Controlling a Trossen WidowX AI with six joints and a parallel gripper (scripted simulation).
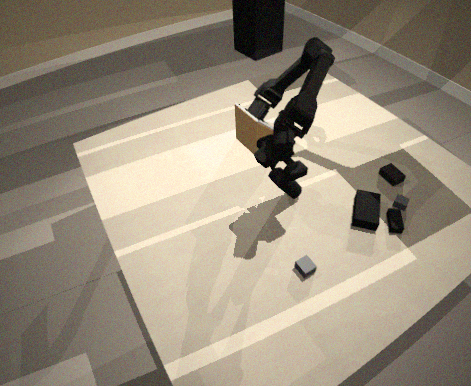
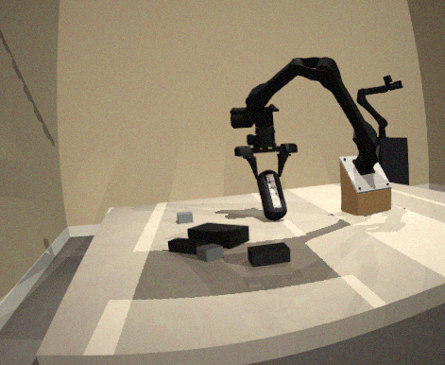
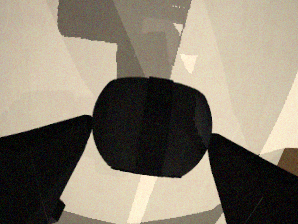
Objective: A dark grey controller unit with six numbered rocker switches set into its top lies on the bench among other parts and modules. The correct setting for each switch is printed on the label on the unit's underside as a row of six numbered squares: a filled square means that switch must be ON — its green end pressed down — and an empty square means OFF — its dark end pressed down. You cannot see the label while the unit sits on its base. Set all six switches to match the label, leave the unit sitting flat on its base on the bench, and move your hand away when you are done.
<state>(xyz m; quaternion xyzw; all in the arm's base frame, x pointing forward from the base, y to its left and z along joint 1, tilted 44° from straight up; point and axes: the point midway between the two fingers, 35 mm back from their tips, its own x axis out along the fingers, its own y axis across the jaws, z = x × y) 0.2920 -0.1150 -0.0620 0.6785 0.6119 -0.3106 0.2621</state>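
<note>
The dark grey controller unit [image 1: 292,188] [image 2: 263,198] [image 3: 150,127] hangs in my gripper [image 2: 269,175] [image 3: 150,132] above the bench. The gripper is shut on it, with one finger at each side. In the exterior view the unit stands steeply on end, slightly tilted, and a white label [image 2: 273,191] with dark marks faces that camera. The marks are too blurred to read there. The wrist view looks down on a rounded dark end of the unit, and no label shows. The rocker switches cannot be made out in any view.
On the bench [image 1: 218,320] [image 2: 168,326] lie a large black block [image 1: 366,210] [image 2: 217,235], two smaller black blocks [image 1: 392,174] [image 1: 395,221] and a small grey block [image 1: 401,202] [image 2: 210,252]. Another grey block [image 1: 305,266] [image 2: 184,217] lies apart. The arm's wooden base [image 2: 371,200] stands behind.
</note>
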